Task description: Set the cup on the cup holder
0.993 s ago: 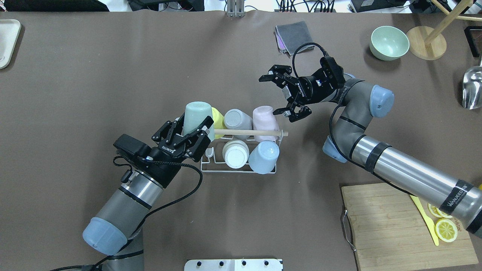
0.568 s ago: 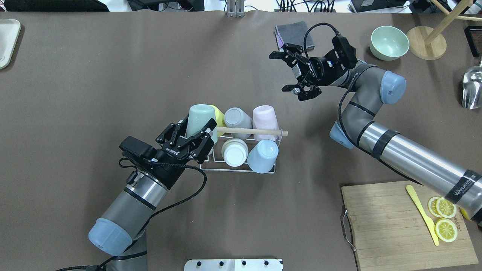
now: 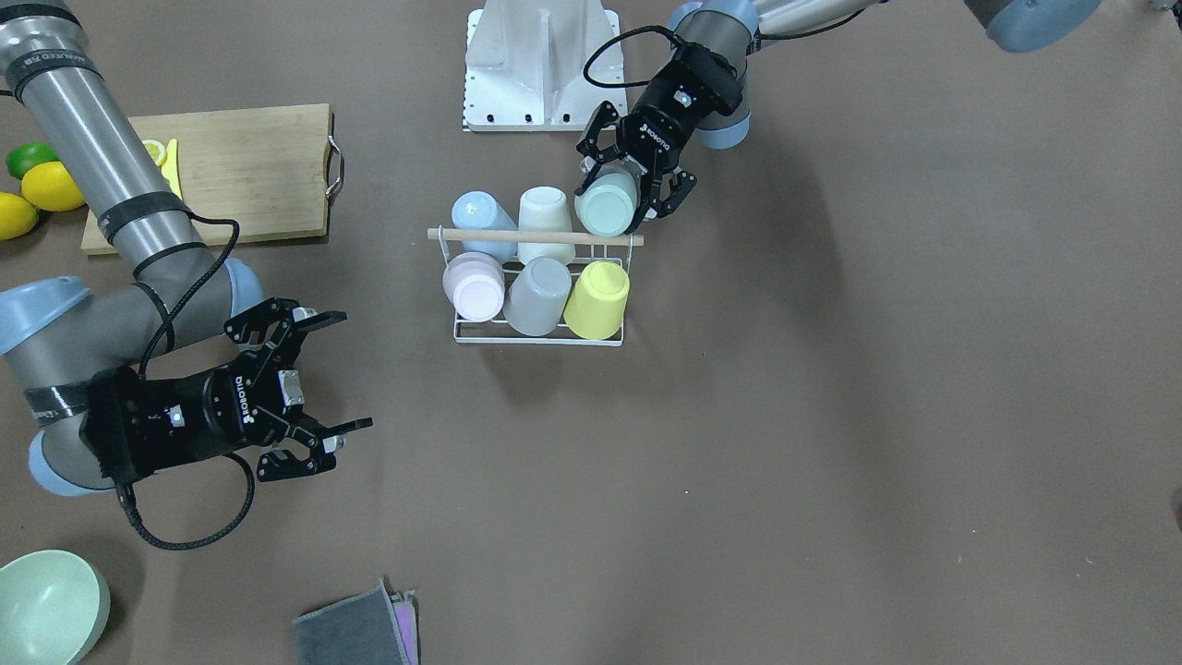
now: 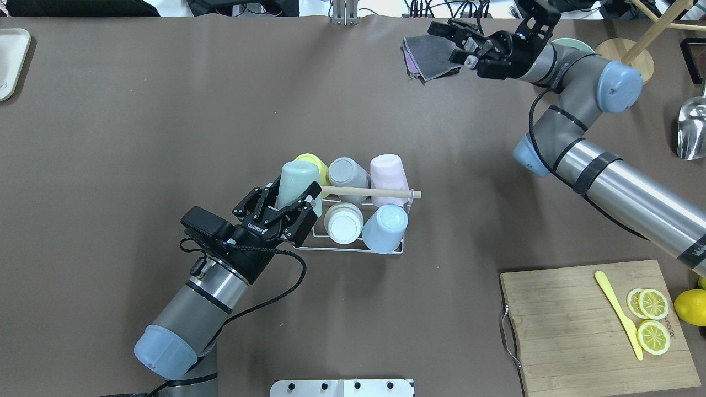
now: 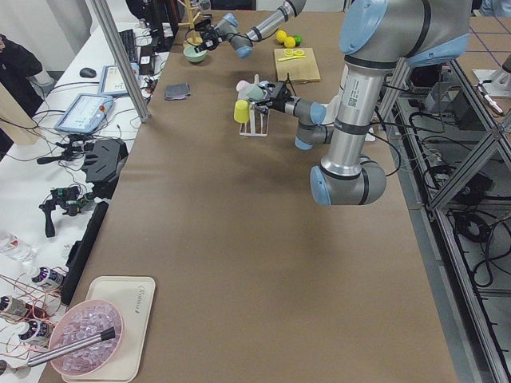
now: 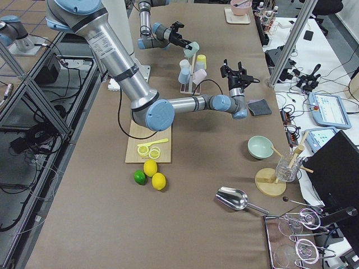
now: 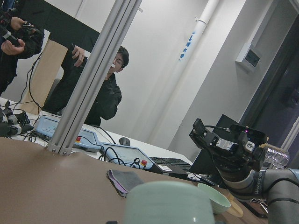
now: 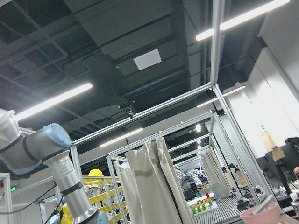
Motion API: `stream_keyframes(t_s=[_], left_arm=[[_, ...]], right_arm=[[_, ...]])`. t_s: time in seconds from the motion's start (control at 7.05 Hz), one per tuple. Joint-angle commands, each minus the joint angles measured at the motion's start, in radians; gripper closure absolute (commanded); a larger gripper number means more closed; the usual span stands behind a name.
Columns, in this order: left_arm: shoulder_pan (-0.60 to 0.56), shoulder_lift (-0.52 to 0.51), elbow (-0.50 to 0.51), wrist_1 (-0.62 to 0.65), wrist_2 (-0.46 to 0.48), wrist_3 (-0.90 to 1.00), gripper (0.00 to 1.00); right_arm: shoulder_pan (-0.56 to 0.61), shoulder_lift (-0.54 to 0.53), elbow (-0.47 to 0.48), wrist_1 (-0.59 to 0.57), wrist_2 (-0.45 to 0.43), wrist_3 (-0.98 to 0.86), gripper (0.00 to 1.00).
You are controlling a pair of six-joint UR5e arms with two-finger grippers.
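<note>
The cup holder, a white wire rack (image 4: 353, 246) with a wooden rod handle (image 4: 375, 192), stands mid-table and also shows in the front-facing view (image 3: 536, 339). Yellow, grey, pink, white and blue cups sit upside down on its prongs. My left gripper (image 4: 292, 199) is shut on a mint green cup (image 4: 298, 177), held bottom-up and tilted at the rack's near left corner, touching the rod's end. The cup shows in the front view (image 3: 608, 205) and fills the bottom of the left wrist view (image 7: 170, 203). My right gripper (image 4: 445, 41) is open and empty, far from the rack (image 3: 351, 369).
A grey cloth (image 4: 430, 52) lies under the right gripper. A green bowl (image 3: 46, 605) and a wooden stand base (image 4: 623, 63) are at the far right. A cutting board (image 4: 584, 325) with lemon slices and a yellow knife sits front right. A metal scoop (image 4: 692, 129) lies at the right edge.
My right arm has swung away from the rack to the far side, over the grey cloth, gripper still open. My left gripper has brought the mint cup a little closer onto the rack's corner.
</note>
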Motion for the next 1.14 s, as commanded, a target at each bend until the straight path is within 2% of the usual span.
stream_keyframes(t_s=[0.0, 0.14, 0.28, 0.43, 0.71, 0.99], left_arm=[[0.0, -0.001, 0.02, -0.017, 0.0, 0.0, 1.0], [-0.006, 0.0, 0.02, -0.015, 0.0, 0.002, 0.54], [-0.017, 0.0, 0.016, -0.023, 0.003, 0.032, 0.02], [-0.016, 0.0, 0.017, -0.058, 0.005, 0.035, 0.02], [-0.016, 0.0, 0.016, -0.066, 0.005, 0.035, 0.02], [-0.051, 0.012, 0.008, -0.067, 0.003, 0.035, 0.02]], right_arm=[[0.07, -0.016, 0.01, -0.098, -0.013, 0.425, 0.01], [0.073, -0.031, 0.025, -0.125, -0.034, 0.631, 0.02], [0.076, -0.041, 0.068, -0.259, -0.124, 0.736, 0.04], [0.091, -0.039, 0.102, -0.349, -0.213, 0.824, 0.04], [0.108, -0.03, 0.146, -0.45, -0.418, 1.01, 0.04], [0.128, -0.022, 0.188, -0.465, -0.611, 1.209, 0.04]])
